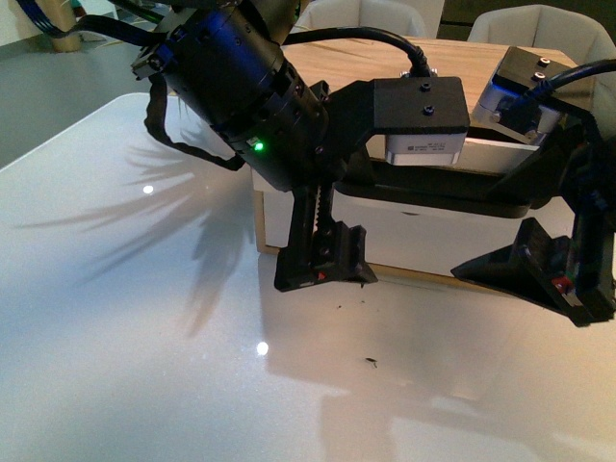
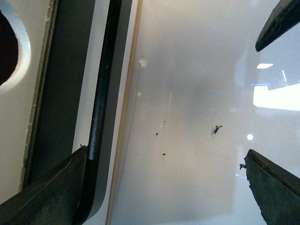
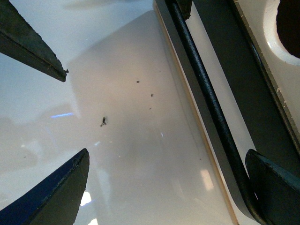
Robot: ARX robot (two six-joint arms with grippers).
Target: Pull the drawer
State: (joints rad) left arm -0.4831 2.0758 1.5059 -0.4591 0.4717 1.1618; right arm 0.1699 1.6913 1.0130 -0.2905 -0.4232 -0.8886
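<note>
The drawer (image 1: 423, 236) shows its white front low on the unit ahead, with the long black bar handle (image 1: 433, 192) across it. My left gripper (image 1: 325, 265) hangs open at the handle's left part. In the left wrist view one finger (image 2: 47, 197) touches the handle (image 2: 101, 108) on the panel side, and the other finger (image 2: 274, 187) is over the table. The half-round notch (image 2: 9, 47) shows beyond. My right gripper (image 1: 549, 274) is open at the right part. One of its fingers (image 3: 276, 187) is tucked by the handle (image 3: 206, 98), the other (image 3: 61, 197) over the table.
The unit stands on a glossy white table (image 1: 125, 289) with a few dark specks (image 1: 371, 363) in front of the drawer. A wooden tabletop (image 1: 452, 58) and white chairs (image 1: 544, 24) lie behind. Each wrist view catches the other gripper's finger (image 2: 281, 23) nearby.
</note>
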